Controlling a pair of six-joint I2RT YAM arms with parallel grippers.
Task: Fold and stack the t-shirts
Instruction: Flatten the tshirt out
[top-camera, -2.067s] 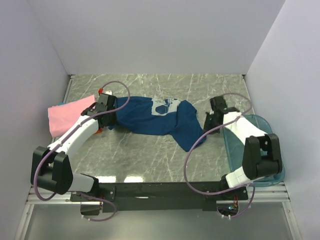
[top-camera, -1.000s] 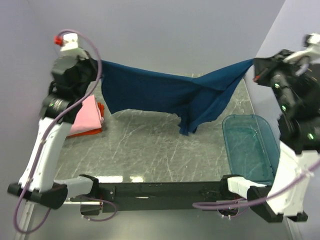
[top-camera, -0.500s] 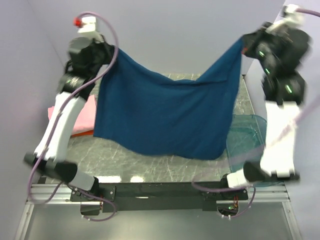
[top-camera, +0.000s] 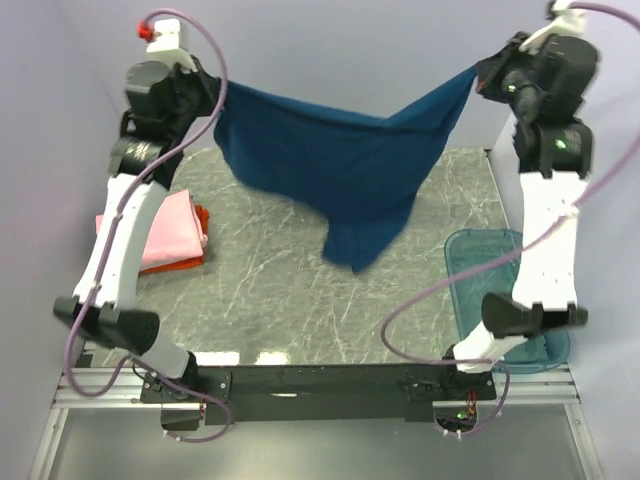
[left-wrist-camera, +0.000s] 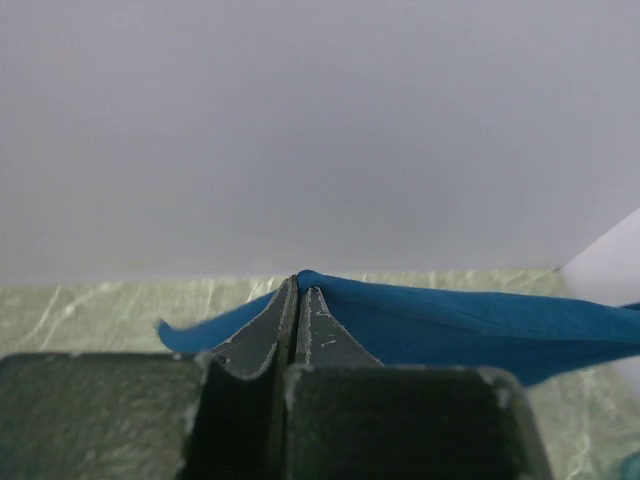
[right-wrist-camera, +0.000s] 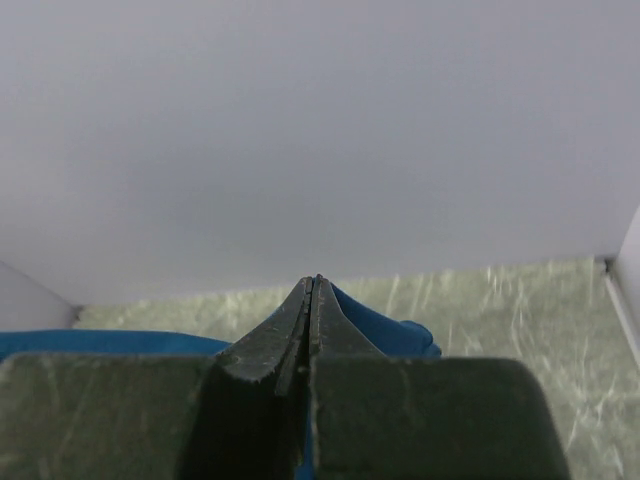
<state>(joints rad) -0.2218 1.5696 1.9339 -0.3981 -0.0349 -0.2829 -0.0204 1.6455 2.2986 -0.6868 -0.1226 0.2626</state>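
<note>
The navy-blue t-shirt (top-camera: 345, 165) hangs in the air between both raised arms, sagging in the middle with its lowest part above the table's centre. My left gripper (top-camera: 218, 92) is shut on its left corner, and the blue cloth (left-wrist-camera: 450, 320) spreads right from the closed jaws. My right gripper (top-camera: 480, 78) is shut on its right corner, with cloth (right-wrist-camera: 390, 325) bunched beside the closed jaws. A folded pink t-shirt (top-camera: 165, 232) lies on an orange one (top-camera: 198, 240) at the table's left edge.
A translucent teal tub (top-camera: 500, 290) sits at the right edge of the marble table (top-camera: 260, 290). Grey walls stand close behind and at both sides. The arm bases are on the black rail (top-camera: 320, 380) at the near edge.
Both arms lifted the navy shirt off the table and stretched it between them. In the last half second the hanging cloth swung up and back, bunching toward the middle.
</note>
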